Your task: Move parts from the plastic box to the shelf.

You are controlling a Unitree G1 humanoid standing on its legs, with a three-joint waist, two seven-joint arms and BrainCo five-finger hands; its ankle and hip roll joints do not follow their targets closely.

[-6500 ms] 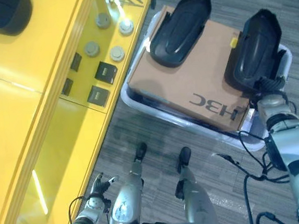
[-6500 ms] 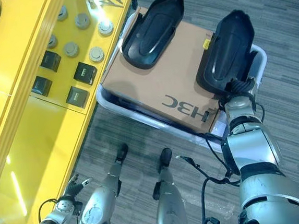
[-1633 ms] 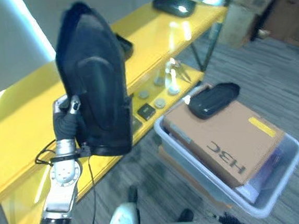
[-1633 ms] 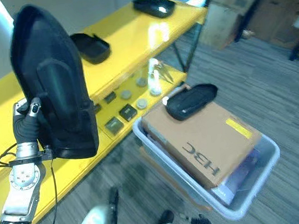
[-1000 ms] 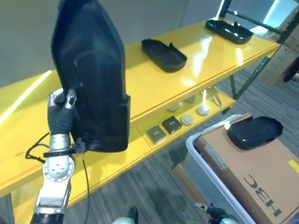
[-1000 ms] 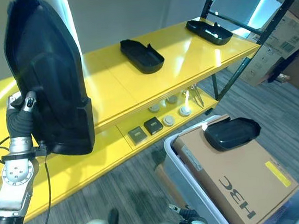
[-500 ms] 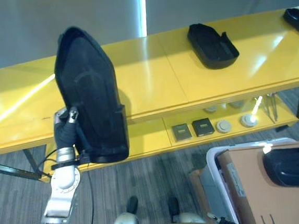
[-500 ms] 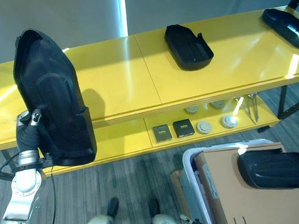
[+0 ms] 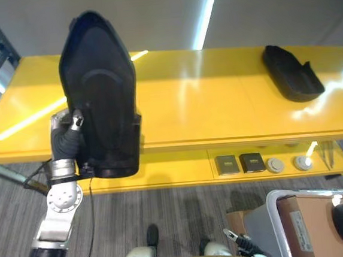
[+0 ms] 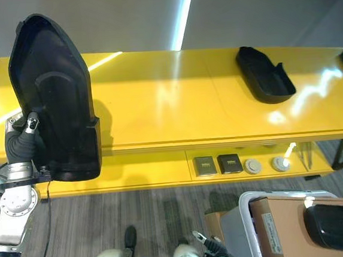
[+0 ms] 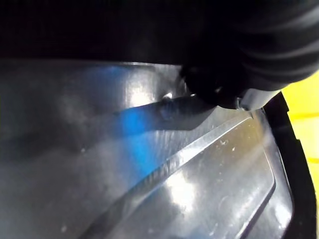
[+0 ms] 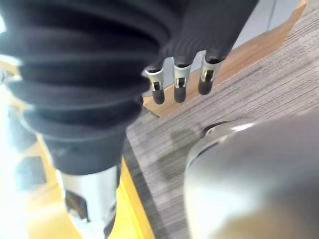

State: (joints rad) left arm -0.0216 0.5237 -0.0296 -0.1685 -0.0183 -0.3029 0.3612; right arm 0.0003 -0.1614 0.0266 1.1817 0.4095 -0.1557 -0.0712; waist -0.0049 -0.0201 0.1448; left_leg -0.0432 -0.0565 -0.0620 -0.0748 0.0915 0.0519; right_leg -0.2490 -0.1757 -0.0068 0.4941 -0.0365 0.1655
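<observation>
Left wrist view puts you right against the inner face of the black moulded part point(image 11: 164, 174), glossy and ribbed, with the hand's dark cover pressed to it at one edge; the fingers themselves cannot be made out there. In the eye views your left hand point(image 10: 23, 141) is raised at the robot's left, its thumb and cover against the near edge of that part point(image 10: 55, 99), which stands upright with its pointed end up, in front of the yellow shelf point(image 10: 158, 114). The part is carried clear of the shelf top; the hand is holding it.

Your right hand point(image 12: 182, 74) appears in its own wrist view with its fingers hanging straight and relaxed, holding nothing, above grey striped flooring point(image 12: 239, 99).

At the lower right you will find the plastic box point(image 9: 260, 220), with a cardboard carton point(image 9: 315, 224) in it and a second black part point(image 10: 339, 225) lying on top of the carton.

Further back, the shelf's lower level carries two small dark square items point(image 9: 239, 163) and two pale round discs point(image 9: 286, 164) side by side. On the shelf top, toward the right, another black part point(image 9: 291, 73) lies flat, well apart from the one you hold.
</observation>
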